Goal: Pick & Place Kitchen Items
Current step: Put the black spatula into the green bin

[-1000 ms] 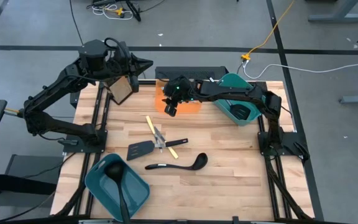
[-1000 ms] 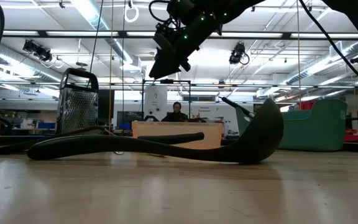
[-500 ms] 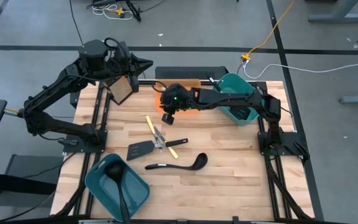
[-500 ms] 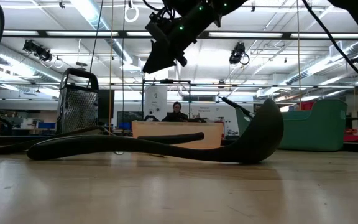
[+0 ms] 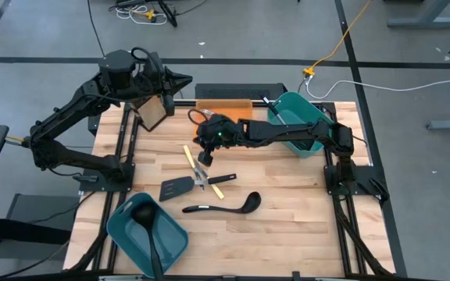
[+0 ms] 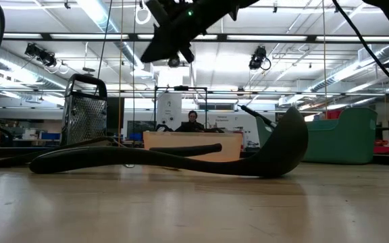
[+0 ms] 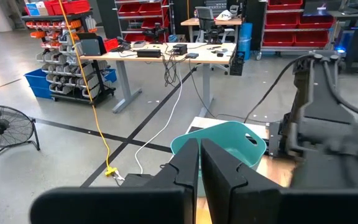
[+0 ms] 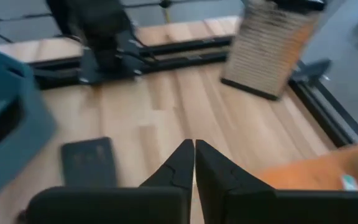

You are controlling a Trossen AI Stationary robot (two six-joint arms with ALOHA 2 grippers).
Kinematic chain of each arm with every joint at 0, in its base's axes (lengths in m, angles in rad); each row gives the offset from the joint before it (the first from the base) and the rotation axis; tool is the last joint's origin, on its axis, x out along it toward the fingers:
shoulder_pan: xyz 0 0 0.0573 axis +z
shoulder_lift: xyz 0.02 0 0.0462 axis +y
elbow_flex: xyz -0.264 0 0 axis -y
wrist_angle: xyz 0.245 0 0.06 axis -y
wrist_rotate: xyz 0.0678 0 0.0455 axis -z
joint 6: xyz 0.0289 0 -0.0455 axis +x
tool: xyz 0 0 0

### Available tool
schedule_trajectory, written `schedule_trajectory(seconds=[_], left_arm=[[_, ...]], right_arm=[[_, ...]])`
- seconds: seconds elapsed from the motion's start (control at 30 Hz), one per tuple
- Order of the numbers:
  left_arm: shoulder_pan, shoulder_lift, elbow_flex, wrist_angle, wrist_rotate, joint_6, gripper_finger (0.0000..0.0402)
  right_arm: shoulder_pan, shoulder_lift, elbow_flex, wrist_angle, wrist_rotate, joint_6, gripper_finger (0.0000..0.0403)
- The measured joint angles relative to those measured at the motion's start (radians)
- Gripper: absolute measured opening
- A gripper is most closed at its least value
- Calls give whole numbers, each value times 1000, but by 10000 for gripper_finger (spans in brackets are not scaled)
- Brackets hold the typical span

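Loose kitchen items lie at mid-table: a black ladle (image 5: pixel 221 206) (image 6: pixel 181 158), a black slotted spatula (image 5: pixel 176 187) (image 8: pixel 89 162), yellow-handled pieces (image 5: pixel 189 154) and silver cutlery (image 5: pixel 201 175). Another ladle (image 5: pixel 148 226) lies in the near-left teal bin (image 5: pixel 170 242). My right gripper (image 5: pixel 203 158) (image 8: pixel 194 152) hangs shut and holds nothing, above the table and just over the far end of the utensil pile, slanting down. My left gripper (image 5: pixel 184 79) (image 7: pixel 199 152) waits shut, high over the table's far left edge.
A metal grater (image 5: pixel 153 112) (image 8: pixel 269 53) stands at the far left. An orange tray (image 5: pixel 223 105) lies at the far middle, with a second teal bin (image 5: pixel 295 121) to its right. Bare wood shows along the near right of the table.
My right gripper has swung from above the orange tray toward the table's left and near edge, and now stands over the far end of the utensil pile. The utensils have not moved.
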Motion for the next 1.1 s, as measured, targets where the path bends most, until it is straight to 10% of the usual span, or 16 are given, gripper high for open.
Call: schedule_trajectory(seconds=[0.83,1.1], left_arm=[[0,0,0,0,0,0,22],[0,0,0,0,0,0,22]], right_arm=[[67,-79,-4,-5,49,-26,2],[84,-241,-273,201,45,17,1]])
